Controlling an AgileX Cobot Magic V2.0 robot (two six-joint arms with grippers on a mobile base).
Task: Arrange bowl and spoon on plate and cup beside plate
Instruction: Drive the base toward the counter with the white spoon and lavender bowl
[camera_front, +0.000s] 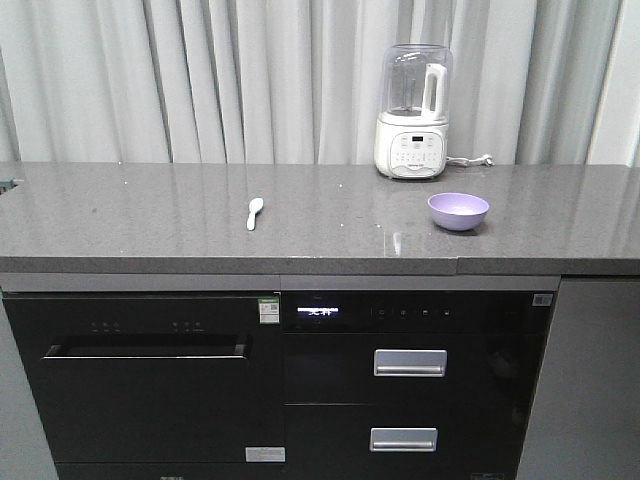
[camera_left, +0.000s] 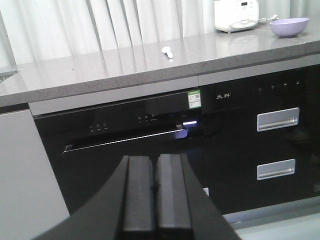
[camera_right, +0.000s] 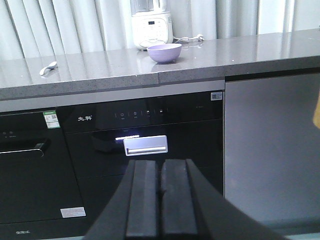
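A lavender bowl (camera_front: 459, 210) sits on the grey countertop (camera_front: 150, 215) toward the right, in front of a white blender. The bowl (camera_left: 289, 27) also shows in the left wrist view and the bowl (camera_right: 164, 52) in the right wrist view. A pale spoon (camera_front: 254, 212) lies left of centre; the spoon (camera_left: 167, 51) and spoon (camera_right: 48, 68) appear small in the wrist views. The plate and the cup are out of view. My left gripper (camera_left: 155, 160) and right gripper (camera_right: 160, 164) are both shut on nothing, held low in front of the cabinets, far from the objects.
A white blender (camera_front: 413, 113) with a cord stands at the back right of the counter. Below the counter are a black dishwasher front (camera_front: 145, 375) and drawers with silver handles (camera_front: 410, 362). Curtains hang behind.
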